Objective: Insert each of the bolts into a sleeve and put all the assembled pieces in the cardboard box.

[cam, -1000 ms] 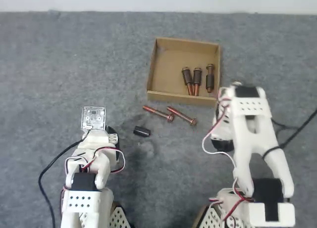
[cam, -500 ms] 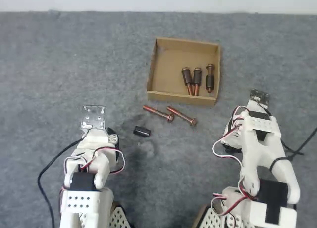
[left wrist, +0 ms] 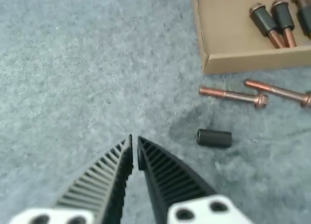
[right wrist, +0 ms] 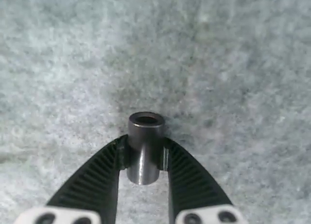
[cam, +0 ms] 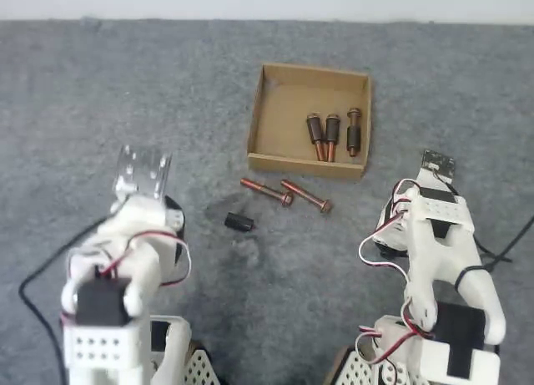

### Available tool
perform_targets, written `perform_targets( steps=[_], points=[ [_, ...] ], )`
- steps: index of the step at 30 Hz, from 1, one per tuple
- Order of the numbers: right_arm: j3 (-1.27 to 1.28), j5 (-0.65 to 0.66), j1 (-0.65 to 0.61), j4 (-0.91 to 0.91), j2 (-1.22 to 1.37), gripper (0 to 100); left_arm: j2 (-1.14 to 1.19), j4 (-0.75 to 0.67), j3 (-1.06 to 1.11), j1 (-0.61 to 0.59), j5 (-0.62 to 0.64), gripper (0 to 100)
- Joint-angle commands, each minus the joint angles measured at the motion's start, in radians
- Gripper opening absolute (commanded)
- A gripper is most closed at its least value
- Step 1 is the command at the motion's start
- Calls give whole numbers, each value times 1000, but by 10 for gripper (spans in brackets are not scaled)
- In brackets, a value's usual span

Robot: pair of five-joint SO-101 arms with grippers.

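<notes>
Grey carpet (cam: 125, 84) covers the whole table.

In the high view, the cardboard box (cam: 284, 101) sits at the far middle. Three finished pieces (cam: 332, 134) lie side by side in its right part. Just in front of the box, one bolt (cam: 265, 190) and another bolt (cam: 305, 195) lie close together on the carpet. A loose sleeve (cam: 239, 223) lies near them, on the side of the left arm (cam: 125, 251). That arm is bent and leans forward at the near left. The right arm (cam: 434, 235) is folded up at the near right. Each arm's white body covers what is under it.

In the left wrist view, the left gripper (left wrist: 134, 139) has its fingers pressed together with nothing between them, over bare carpet. The loose sleeve (left wrist: 214, 138) lies apart from it. The far bolt (left wrist: 277, 91) and the box (left wrist: 243, 63) are cut off at the edge.

In the right wrist view, the right gripper (right wrist: 144, 145) squeezes a second sleeve (right wrist: 146, 124), with its open end in view. I cannot tell if it touches the carpet.
</notes>
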Motion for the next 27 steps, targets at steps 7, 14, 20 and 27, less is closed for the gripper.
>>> perform_targets(
  steps=[7,14,20,27],
  points=[
    [-3,12,18,-16,-36,7,529,141,-337,80,-269,13],
    [-3,12,18,-16,-36,7,795,161,-429,256,-600,13],
    [-3,12,18,-18,-35,8,885,114,-406,336,-907,13],
    [-2,12,39,-35,-35,7,907,18,-387,402,-1066,88]
  ],
)
